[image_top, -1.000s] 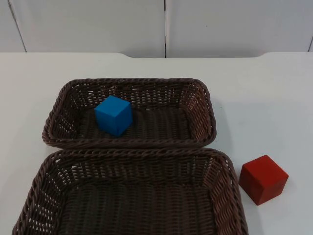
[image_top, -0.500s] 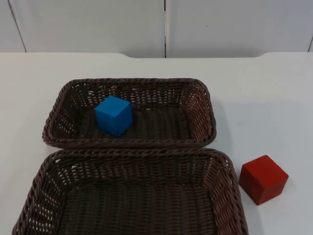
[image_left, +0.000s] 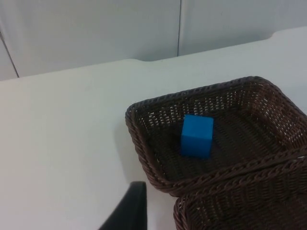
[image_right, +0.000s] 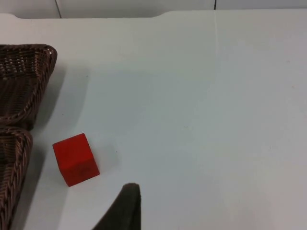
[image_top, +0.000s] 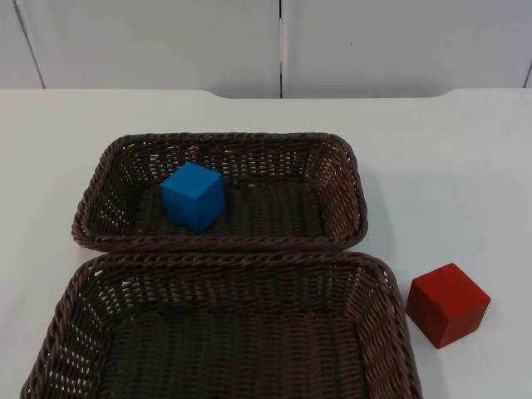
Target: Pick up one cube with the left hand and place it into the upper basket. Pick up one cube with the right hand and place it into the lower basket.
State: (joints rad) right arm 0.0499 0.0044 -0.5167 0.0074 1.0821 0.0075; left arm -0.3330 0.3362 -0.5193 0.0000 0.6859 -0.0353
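— Where do things lie, left to right?

— The blue cube [image_top: 193, 196] sits at nine o'clock inside the upper basket [image_top: 349, 179], so that half looks done. The lower basket [image_top: 386, 316] holds nothing. The red cube [image_top: 447, 304] rests on the surface [image_top: 465, 158] at three o'clock, just beside it.

— And your tools?

— My left tool [image_left: 125, 211] waits off the upper basket's corner; my right tool [image_right: 122, 208] hangs near the red cube. Whether either is spread, I cannot tell.

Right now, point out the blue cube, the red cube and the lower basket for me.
blue cube [image_top: 193, 194], top view, on its top face.
red cube [image_top: 447, 303], top view, on its top face.
lower basket [image_top: 224, 259], top view, on its far rim.
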